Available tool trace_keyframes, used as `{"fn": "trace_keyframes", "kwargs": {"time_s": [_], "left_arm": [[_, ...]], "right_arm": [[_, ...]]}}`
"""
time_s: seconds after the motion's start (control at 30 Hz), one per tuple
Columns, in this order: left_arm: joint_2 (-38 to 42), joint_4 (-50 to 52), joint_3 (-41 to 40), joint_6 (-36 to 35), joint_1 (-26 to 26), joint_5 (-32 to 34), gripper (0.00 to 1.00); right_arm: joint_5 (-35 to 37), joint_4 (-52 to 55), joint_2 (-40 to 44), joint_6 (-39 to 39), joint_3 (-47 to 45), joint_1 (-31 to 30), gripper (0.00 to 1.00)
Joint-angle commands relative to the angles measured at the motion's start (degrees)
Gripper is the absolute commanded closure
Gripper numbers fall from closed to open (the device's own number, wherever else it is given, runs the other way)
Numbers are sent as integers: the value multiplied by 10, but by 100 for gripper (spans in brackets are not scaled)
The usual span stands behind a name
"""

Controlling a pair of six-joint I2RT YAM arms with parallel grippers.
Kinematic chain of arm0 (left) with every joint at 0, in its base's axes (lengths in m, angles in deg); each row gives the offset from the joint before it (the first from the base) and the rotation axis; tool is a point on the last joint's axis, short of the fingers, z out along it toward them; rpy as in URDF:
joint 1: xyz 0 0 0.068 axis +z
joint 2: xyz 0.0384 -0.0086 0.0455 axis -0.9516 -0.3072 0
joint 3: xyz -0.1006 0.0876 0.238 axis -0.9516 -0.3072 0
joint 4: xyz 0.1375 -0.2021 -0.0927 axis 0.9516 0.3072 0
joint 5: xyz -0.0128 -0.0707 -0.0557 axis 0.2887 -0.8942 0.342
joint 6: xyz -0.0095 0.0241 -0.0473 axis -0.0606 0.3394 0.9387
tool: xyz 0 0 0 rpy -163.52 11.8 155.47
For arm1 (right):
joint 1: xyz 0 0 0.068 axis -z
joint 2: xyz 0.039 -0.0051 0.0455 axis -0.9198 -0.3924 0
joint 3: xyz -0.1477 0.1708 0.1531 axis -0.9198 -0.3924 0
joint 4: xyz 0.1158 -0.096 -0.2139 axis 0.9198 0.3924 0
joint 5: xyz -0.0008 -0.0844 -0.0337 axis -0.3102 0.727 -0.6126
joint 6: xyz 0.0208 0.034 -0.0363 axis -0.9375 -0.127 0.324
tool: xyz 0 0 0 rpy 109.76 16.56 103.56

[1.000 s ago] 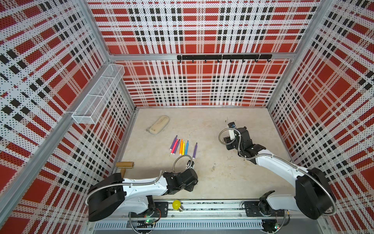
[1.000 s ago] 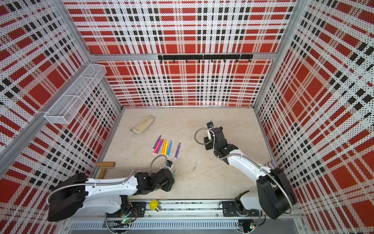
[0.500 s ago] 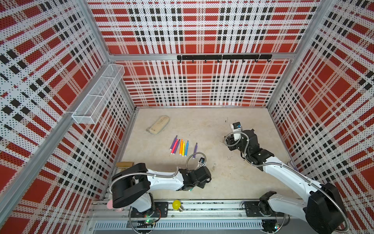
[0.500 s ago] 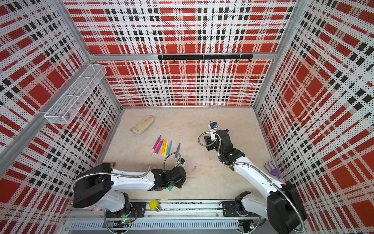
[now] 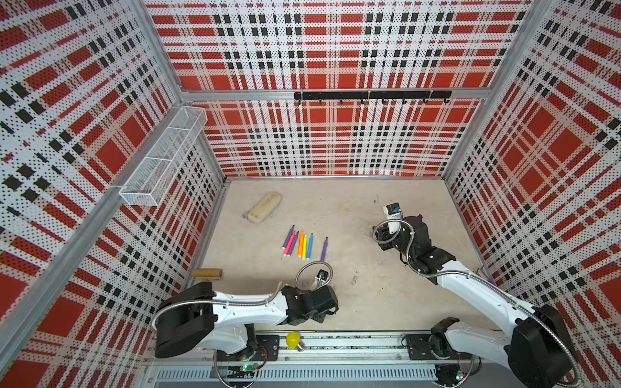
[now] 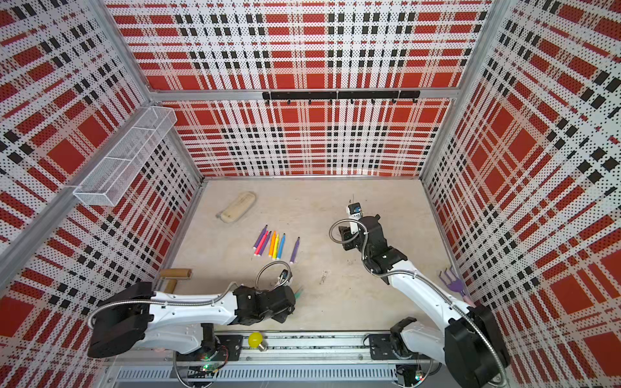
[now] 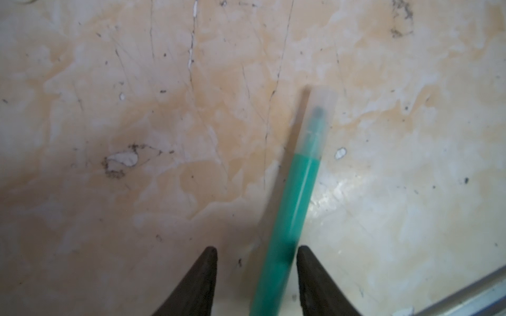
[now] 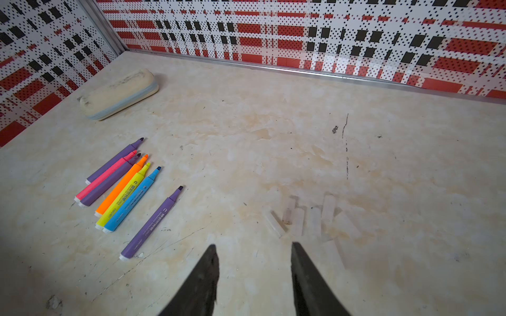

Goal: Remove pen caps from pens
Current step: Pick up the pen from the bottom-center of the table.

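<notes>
LAST CAP ON: The teal pen point(image 7: 295, 202) is framed between the fingers of the left gripper point(image 7: 256, 247). It is seen touching one finger, with a gap left at the other. It is not clamped, as can be told from the blurred wrist view. Its pale cap point(image 7: 319, 123) is pointed away from the gripper, probably so that it can be offered to the other arm for pulling.

The right gripper point(image 8: 253, 245) is spread and empty over the table point(image 8: 273, 123), just short of the heap of removed caps point(image 8: 313, 221), where the sleeves appear to have been gathered. Seven uncapped pens point(image 8: 120, 188) are laid out further off. Six are set side by side with tips one way, and a purple pen point(image 8: 153, 223) lies just beside them. All are kept clear of the caps, seemingly so that nothing is mixed. A cream pouch point(image 8: 120, 93) is set near the back corner.

Open table is shown between the two arms in both top views, judged enough for the grippers to be brought together. Less room is given at the front, where the metal rail point(image 7: 465, 295) is close to the teal pen. A dropped pen could be rolled against it.
</notes>
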Motion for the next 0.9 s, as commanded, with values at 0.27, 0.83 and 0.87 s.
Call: {"fn": "trace_keyframes", "kwargs": {"time_s": [0.27, 0.83, 0.87], "left_arm": [[-35, -17, -6, -8, -7, -27, 50], [-23, -9, -5, 6, -10, 14, 96], [-1, -20, -12, 9, -11, 33, 96]], "right_arm": [[7, -16, 12, -6, -2, 0, 53], [-16, -39, 29, -20, -16, 0, 52], [-46, -53, 29, -24, -22, 0, 52]]}}
